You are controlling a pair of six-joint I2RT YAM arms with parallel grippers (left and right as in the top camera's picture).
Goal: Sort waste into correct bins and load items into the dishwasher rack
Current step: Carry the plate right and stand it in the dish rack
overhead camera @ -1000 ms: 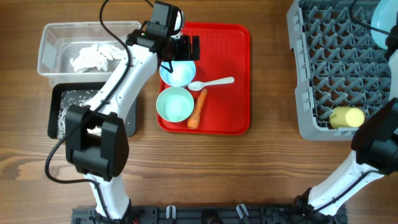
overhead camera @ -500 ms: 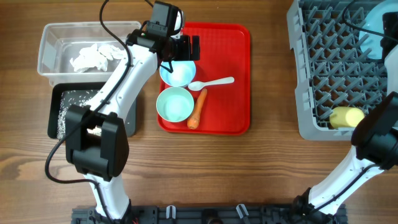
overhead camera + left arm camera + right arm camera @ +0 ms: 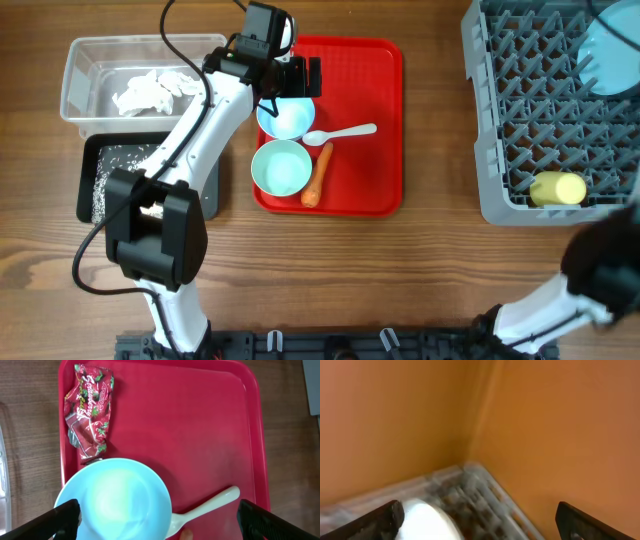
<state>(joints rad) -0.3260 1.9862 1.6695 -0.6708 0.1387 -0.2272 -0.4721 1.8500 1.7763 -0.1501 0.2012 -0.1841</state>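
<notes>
With our left gripper hovering, jaws wide apart, over the bowl on the tray, we are judging its free rim the best pinch, planning a descent clear of the spoon against it and the wrapper just beyond.

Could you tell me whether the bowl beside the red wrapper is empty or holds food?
Empty: the bowl shows only a smooth pale blue inside, no rice or scraps.
</notes>
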